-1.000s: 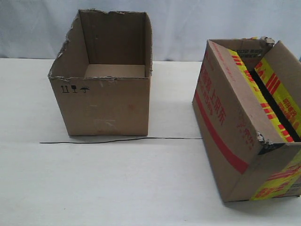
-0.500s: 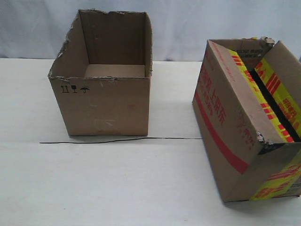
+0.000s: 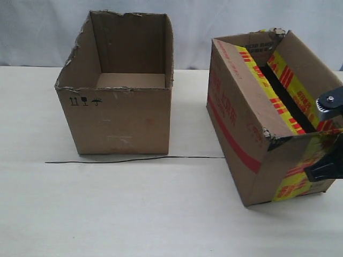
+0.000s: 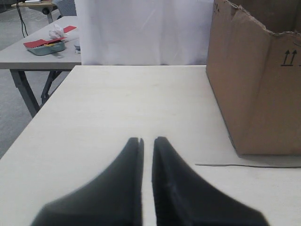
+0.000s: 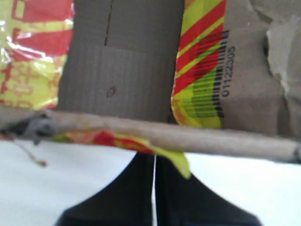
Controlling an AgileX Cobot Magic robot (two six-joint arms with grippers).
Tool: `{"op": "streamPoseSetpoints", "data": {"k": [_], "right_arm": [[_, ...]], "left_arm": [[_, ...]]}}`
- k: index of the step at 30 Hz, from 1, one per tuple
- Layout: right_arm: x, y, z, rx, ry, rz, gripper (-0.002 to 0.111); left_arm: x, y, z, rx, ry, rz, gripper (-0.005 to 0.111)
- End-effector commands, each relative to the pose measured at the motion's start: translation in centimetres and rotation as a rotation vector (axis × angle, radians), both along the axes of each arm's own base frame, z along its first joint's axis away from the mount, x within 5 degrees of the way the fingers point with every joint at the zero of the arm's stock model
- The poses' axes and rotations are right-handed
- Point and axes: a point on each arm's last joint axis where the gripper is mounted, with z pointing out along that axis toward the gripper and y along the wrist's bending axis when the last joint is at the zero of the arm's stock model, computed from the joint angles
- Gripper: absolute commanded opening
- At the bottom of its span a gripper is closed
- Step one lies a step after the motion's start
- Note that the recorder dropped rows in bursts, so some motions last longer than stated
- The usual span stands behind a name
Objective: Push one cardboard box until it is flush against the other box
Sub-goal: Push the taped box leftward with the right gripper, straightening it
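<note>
The cardboard box [image 3: 241, 123], with yellow red-striped tape and a red band, sits on the right of the table, skewed. My right gripper [image 3: 307, 172] is shut and presses its tips against the box's taped right end, high up. In the right wrist view its tips [image 5: 154, 157] touch the upper edge of that box [image 5: 127, 70]. The other box [image 3: 120, 115], plain brown with ragged top edges, stands open at the left. A strip of bare table separates the two. My left gripper [image 4: 147, 139] is shut and empty, hovering over the table beside the plain box [image 4: 256, 89]; the exterior view does not show it.
A thin dark wire [image 3: 134, 159] lies on the white table [image 3: 161, 214] along the plain box's front and reaches toward the taped box. A white curtain hangs behind. A second table with a red-and-teal item [image 4: 44, 46] stands past the table's edge.
The taped box has slid left toward the plain box and turned slightly, narrowing the gap. My right gripper has come into the exterior view at the box's right end.
</note>
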Motion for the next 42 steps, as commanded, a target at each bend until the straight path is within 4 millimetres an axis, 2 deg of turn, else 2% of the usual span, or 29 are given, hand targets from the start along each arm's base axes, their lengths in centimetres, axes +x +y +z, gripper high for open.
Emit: {"op": "streamPoseSetpoints", "data": {"k": [1, 16, 20, 24, 32, 36, 42], "right_arm": [[0.6, 0.6, 0.0, 0.047, -0.028, 0.004, 0.0], [1.9, 2.5, 1.0, 0.29, -0.195, 0.03, 0.0], [3.2, 3.3, -1.0, 0.296, -0.145, 0.025, 0.0], [4.3, 4.1, -1.7, 0.331, -0.136, 0.012, 0.0], [6.6, 5.1, -0.3, 0.376, -0.147, -0.023, 0.0], [6.3, 4.9, 2.2, 0.354, -0.094, -0.067, 0.0], [4.1, 3.5, 9.4, 0.287, -0.107, -0.04, 0.0]], "left_arm": [[0.0, 0.0, 0.1, 0.001, -0.016, -0.003, 0.0], [0.0, 0.0, 0.1, 0.001, -0.016, -0.003, 0.0], [0.0, 0.0, 0.1, 0.001, -0.016, -0.003, 0.0], [0.0, 0.0, 0.1, 0.001, -0.016, -0.003, 0.0], [0.0, 0.0, 0.1, 0.001, -0.016, -0.003, 0.0], [0.0, 0.0, 0.1, 0.001, -0.016, -0.003, 0.0], [0.0, 0.0, 0.1, 0.001, -0.016, -0.003, 0.0]]}}
